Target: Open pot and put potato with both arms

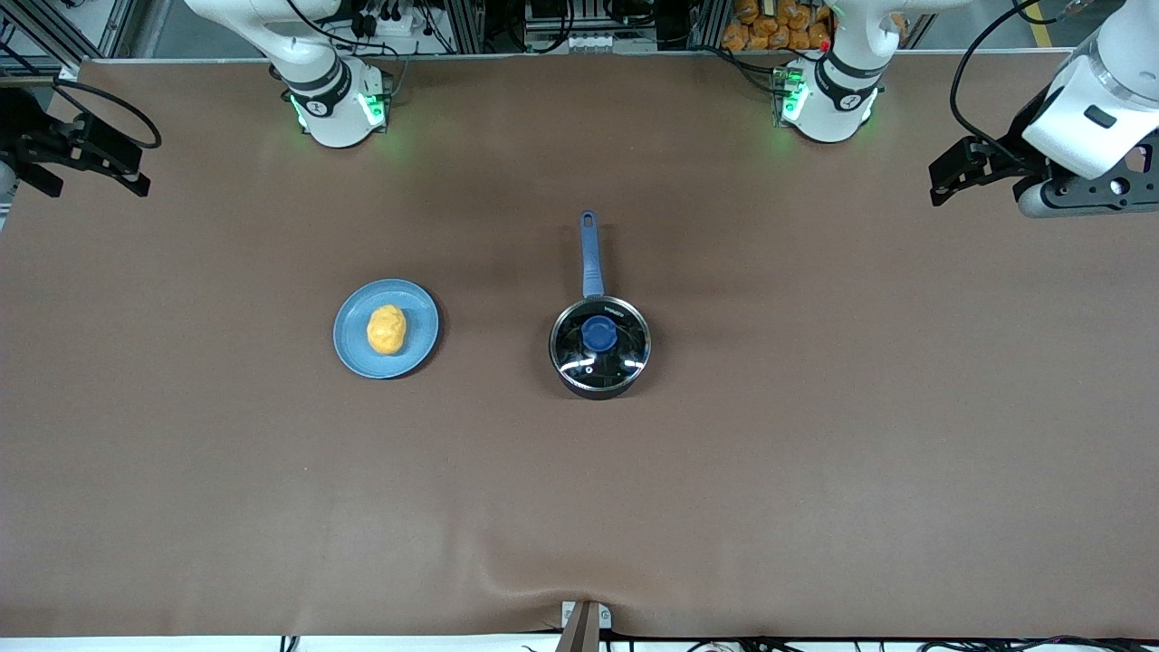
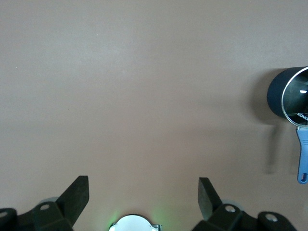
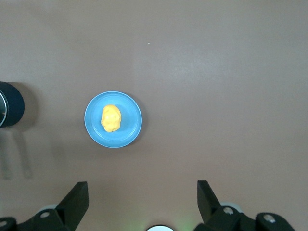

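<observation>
Both arms waited; the left gripper (image 2: 143,197) and right gripper (image 3: 142,199) gaped wide and empty high over the brown worktop (image 1: 815,407), the lidded black saucepan (image 1: 599,349) and lumpy yellow potato (image 1: 386,329) untouched.

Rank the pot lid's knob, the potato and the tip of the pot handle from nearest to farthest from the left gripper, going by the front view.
Left gripper hangs open, high at its own end of the table.
1. Handle tip, pointing toward the robot bases.
2. Lid knob, centred on the pot.
3. Potato, on the blue plate toward the right arm's end.
</observation>
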